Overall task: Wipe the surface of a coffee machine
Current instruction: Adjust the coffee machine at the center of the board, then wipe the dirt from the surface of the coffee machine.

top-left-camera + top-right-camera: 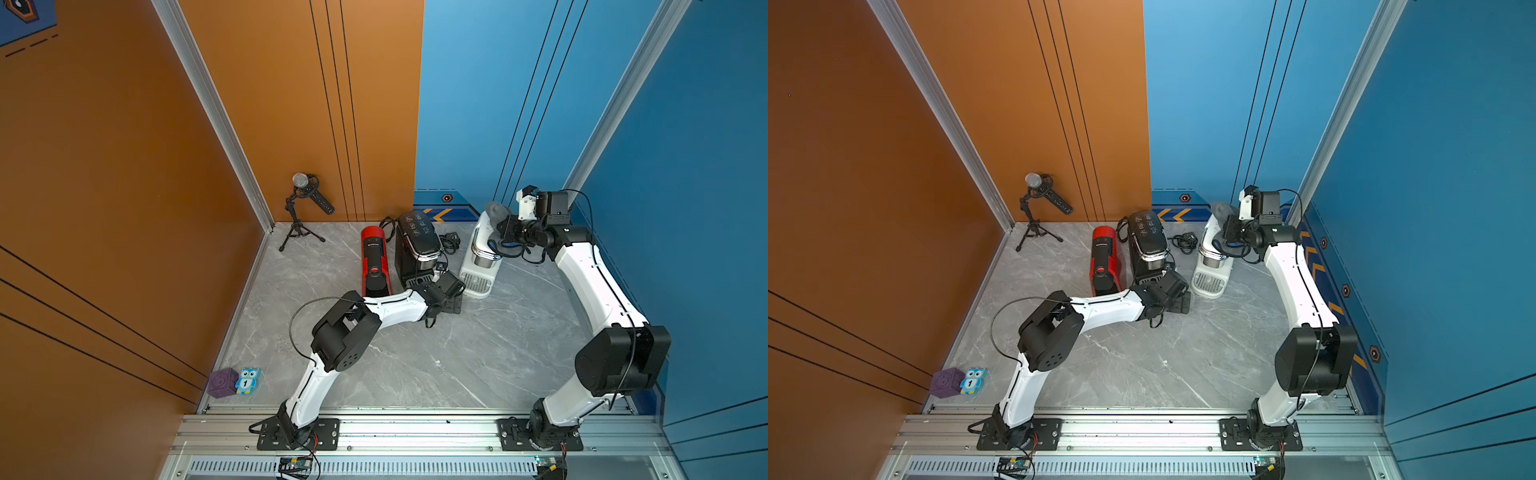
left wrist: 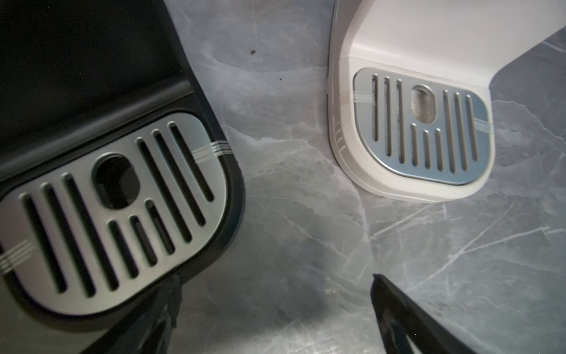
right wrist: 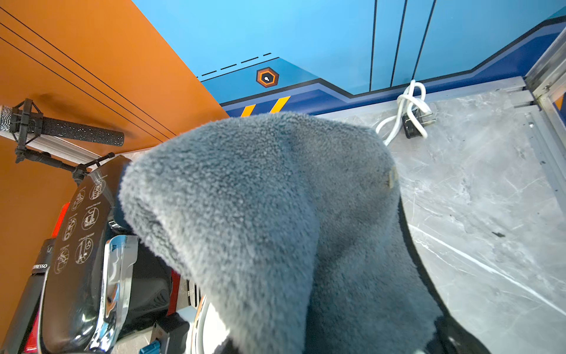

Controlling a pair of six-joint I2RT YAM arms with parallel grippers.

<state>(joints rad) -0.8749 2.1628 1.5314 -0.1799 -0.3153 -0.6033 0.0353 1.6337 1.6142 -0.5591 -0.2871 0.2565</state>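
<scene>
A white coffee machine (image 1: pixel 482 249) (image 1: pixel 1212 254) stands at the back right of the marble table. A fluffy grey cloth (image 1: pixel 496 211) (image 1: pixel 1222 209) (image 3: pixel 275 230) lies bunched over its top. My right gripper (image 1: pixel 505 230) (image 1: pixel 1230 232) is shut on the cloth, which hides its fingers in the right wrist view. My left gripper (image 1: pixel 451 302) (image 1: pixel 1179 301) (image 2: pixel 275 288) hangs open low over bare table, empty. It sits just in front of the drip trays of the black machine (image 2: pixel 116 214) and the white machine (image 2: pixel 422 128).
A black coffee machine (image 1: pixel 417 245) and a red one (image 1: pixel 374 262) stand left of the white one. A black cable (image 1: pixel 451 241) lies between them, and a white cable with plug (image 3: pixel 407 113) behind. A microphone tripod (image 1: pixel 301 208) stands back left. A purple cube (image 1: pixel 222 382) and an owl toy (image 1: pixel 247 380) sit front left.
</scene>
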